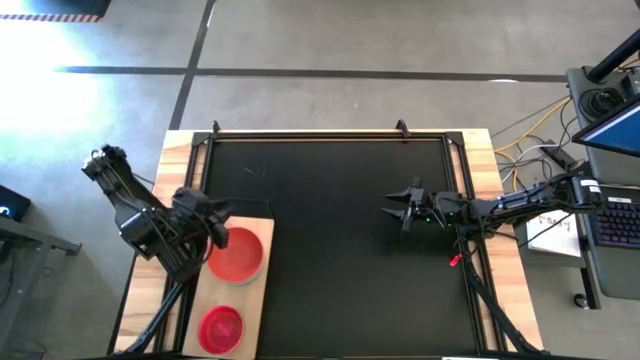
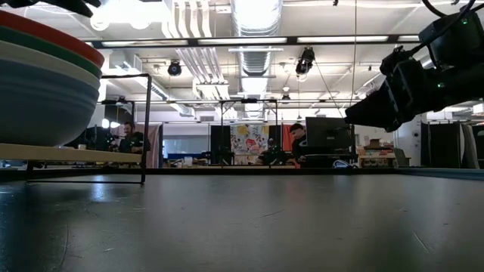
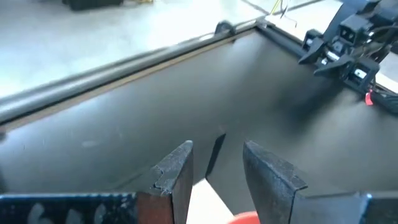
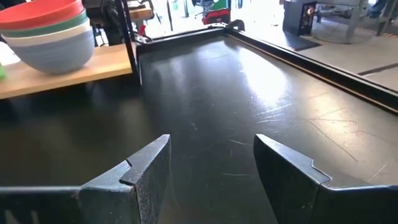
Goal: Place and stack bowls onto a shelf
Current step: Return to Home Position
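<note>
A stack of bowls (image 1: 237, 255), red on top, stands on the light wooden shelf (image 1: 262, 290) at the table's left. The low view shows the stack (image 2: 38, 83) with teal, white and blue-grey bowls under the red one; it also shows in the right wrist view (image 4: 50, 31). A smaller magenta-red bowl (image 1: 221, 327) stands on the shelf's near end. My left gripper (image 1: 225, 213) hovers open and empty over the stack's far rim; its fingers (image 3: 177, 171) hold nothing. My right gripper (image 1: 400, 212) is open and empty above the black tabletop, right of centre, pointing toward the shelf (image 4: 68, 71).
The black tabletop (image 1: 330, 250) has a raised black frame (image 1: 330, 135) along its far edge and wooden borders on both sides. The shelf stands on thin black legs (image 2: 144, 128). Cables and a keyboard (image 1: 615, 220) lie off the table's right. People sit in the room behind (image 2: 132, 136).
</note>
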{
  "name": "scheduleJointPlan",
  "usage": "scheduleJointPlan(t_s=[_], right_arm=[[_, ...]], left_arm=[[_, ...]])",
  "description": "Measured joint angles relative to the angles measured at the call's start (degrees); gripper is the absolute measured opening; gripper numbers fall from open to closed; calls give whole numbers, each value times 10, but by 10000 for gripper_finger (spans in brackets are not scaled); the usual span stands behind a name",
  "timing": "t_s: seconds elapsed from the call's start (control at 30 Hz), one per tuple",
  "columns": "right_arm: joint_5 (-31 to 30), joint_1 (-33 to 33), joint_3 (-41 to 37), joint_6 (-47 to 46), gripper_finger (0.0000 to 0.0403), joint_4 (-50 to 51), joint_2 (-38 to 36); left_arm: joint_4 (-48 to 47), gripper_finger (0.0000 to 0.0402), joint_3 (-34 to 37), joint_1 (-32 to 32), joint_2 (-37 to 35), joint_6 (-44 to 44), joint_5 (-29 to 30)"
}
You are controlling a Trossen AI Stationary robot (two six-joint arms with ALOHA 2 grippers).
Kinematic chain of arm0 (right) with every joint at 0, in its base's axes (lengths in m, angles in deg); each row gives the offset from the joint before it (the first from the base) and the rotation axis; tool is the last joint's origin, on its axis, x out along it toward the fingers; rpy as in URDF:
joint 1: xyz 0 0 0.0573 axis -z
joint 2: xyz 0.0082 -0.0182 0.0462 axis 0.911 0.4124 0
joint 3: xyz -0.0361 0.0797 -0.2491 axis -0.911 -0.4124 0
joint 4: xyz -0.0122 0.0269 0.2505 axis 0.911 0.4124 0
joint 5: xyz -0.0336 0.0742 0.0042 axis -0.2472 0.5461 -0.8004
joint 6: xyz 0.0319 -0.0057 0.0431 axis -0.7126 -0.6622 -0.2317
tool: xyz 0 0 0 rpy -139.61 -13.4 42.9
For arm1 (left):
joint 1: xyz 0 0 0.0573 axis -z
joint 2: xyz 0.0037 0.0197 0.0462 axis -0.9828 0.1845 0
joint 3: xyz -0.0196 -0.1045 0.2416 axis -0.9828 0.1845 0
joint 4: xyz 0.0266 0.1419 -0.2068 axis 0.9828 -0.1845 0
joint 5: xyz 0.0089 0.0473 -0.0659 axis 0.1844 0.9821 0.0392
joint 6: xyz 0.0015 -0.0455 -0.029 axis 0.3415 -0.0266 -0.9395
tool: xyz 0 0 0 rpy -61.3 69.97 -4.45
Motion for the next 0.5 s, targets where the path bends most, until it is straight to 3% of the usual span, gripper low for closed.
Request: scheduleJointPlan(t_s=[0.3,0.5], right_arm=[[0,0,0,-6,219,6,-9],[0,0,0,-6,219,85,-135]], left_arm=[[0,121,-1,-1,-3,38,43],[0,121,-1,-1,-4,31,35]])
